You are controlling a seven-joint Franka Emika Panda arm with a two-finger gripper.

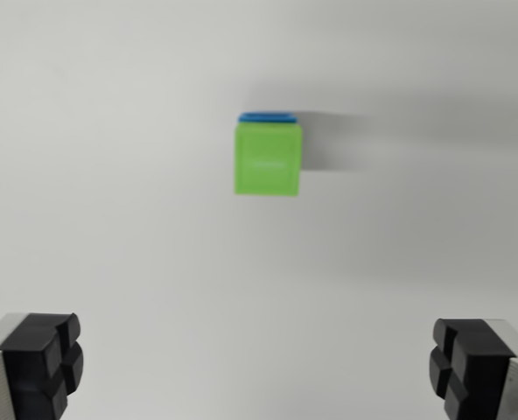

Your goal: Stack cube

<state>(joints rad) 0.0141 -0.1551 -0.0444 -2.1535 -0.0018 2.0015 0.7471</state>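
A green cube (pixel 267 160) sits on top of a blue cube (pixel 268 115), of which only a thin strip shows at the green cube's far edge. The stack stands on a white surface just above the middle of the wrist view. My gripper (pixel 259 367) is open and well apart from the stack, with nothing between its fingers. Its black fingertips (pixel 42 354) show at the bottom left and bottom right corners of the view. The picture is slightly blurred.
The white surface (pixel 110 219) fills the whole view. The stack casts a soft shadow (pixel 338 140) toward the wrist view's right.
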